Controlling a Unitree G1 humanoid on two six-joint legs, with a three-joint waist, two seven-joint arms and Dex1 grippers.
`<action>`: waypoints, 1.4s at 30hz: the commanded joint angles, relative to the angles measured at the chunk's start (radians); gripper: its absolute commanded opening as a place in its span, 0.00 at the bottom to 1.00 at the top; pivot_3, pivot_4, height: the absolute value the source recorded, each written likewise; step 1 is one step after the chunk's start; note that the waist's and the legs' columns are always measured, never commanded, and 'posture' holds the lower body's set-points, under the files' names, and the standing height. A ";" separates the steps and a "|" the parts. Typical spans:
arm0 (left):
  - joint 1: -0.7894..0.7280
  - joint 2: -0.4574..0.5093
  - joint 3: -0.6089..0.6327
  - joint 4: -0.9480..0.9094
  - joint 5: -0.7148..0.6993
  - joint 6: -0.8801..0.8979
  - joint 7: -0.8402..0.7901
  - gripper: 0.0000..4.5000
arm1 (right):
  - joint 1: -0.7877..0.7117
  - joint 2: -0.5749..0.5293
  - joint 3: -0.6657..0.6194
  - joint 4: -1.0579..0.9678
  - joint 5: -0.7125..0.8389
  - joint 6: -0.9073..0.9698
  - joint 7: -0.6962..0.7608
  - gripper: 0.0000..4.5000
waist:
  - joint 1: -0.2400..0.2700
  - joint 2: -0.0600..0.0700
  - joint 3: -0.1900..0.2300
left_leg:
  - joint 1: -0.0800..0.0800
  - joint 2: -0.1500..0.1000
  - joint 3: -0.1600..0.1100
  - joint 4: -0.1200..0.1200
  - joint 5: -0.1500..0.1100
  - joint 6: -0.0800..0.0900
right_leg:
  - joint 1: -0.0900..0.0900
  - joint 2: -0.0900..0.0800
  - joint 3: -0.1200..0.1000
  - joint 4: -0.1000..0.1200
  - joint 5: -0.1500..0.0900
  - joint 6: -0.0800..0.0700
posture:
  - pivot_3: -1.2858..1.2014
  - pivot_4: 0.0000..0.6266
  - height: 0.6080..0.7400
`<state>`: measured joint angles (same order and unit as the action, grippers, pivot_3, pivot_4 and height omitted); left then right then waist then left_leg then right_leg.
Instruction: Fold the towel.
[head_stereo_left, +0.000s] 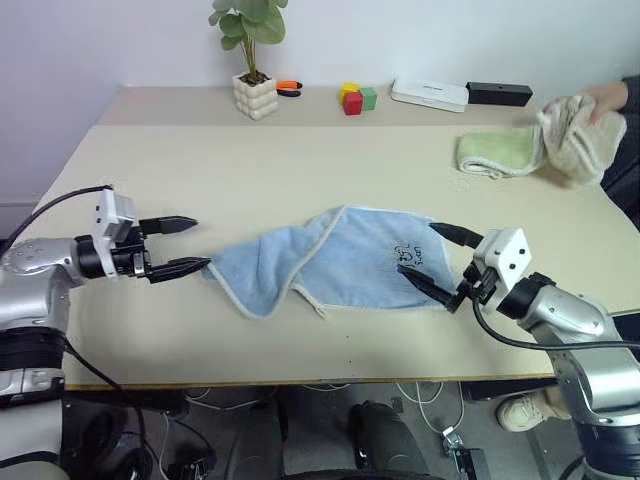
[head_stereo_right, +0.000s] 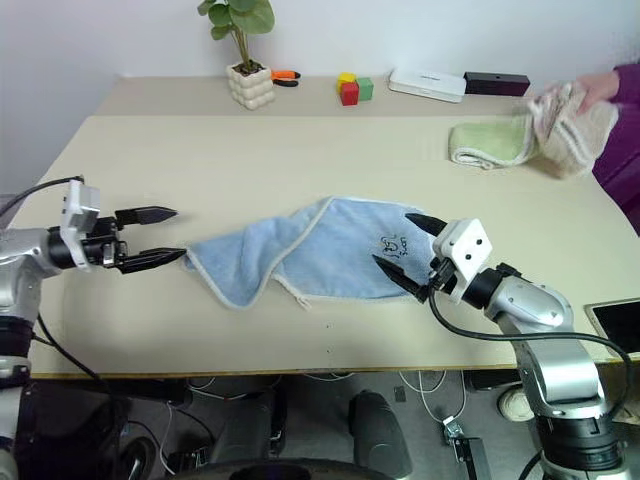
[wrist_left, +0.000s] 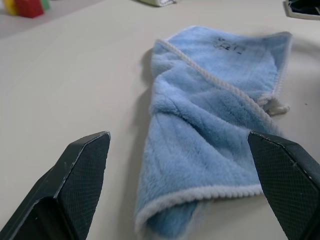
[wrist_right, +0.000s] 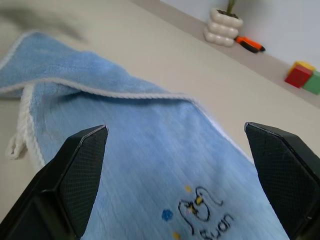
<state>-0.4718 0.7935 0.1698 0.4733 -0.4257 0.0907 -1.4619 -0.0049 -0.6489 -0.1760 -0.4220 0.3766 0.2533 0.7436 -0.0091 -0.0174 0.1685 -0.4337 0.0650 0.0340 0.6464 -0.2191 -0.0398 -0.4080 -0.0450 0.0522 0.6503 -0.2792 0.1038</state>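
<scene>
The light blue towel (head_stereo_left: 330, 262) lies crumpled and partly folded over itself near the front edge of the beige table (head_stereo_left: 200, 180). The left gripper (head_stereo_left: 180, 246) has its fingers wide apart at the towel's left end, holding nothing. The right gripper (head_stereo_left: 435, 258) is also spread open, over the towel's right end beside the dark cartoon print (head_stereo_left: 409, 255). Farther back, a light green towel (head_stereo_left: 497, 152) lies, and a person's hand (head_stereo_left: 608, 98) holds a beige towel (head_stereo_left: 575, 135).

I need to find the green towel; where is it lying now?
In the left eye view, the light green towel lies folded at the table's far right, touching the beige towel that a person's hand holds.
</scene>
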 joint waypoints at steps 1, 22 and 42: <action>-0.013 -0.021 -0.012 0.002 0.005 -0.029 -0.008 0.99 | 0.008 -0.024 -0.060 -0.045 0.020 0.002 -0.002 1.00 | -0.001 0.000 0.000 | 0.000 0.000 0.000 0.000 0.000 0.000 | 0.000 0.000 0.000 0.000 0.000 0.000 | 0.52 0.24 1.00; 0.072 -0.018 -0.081 -0.362 -0.054 0.059 -0.076 0.99 | -0.148 -0.041 -0.017 0.180 -0.031 -0.098 0.073 1.00 | -0.001 0.000 0.000 | 0.000 0.000 -0.001 0.001 0.000 0.000 | 0.001 0.000 0.000 0.000 0.000 0.000 | 0.52 0.24 1.00; -0.001 -0.051 -0.376 -0.154 0.307 -0.348 -0.067 0.99 | -0.163 0.017 0.001 0.180 -0.084 -0.161 -0.012 1.00 | -0.001 0.000 0.000 | 0.000 0.000 0.000 0.000 0.000 0.000 | 0.000 0.001 0.001 0.000 0.000 0.000 | 0.52 0.24 1.00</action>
<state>-0.4479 0.7429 -0.2011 0.3104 -0.1462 -0.2360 -1.5474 -0.1651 -0.6261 -0.1466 -0.1926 0.2865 0.1026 0.7418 -0.0101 -0.0170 0.1686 -0.4336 0.0650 0.0338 0.6465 -0.2190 -0.0396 -0.4080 -0.0445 0.0528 0.6504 -0.2792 0.1038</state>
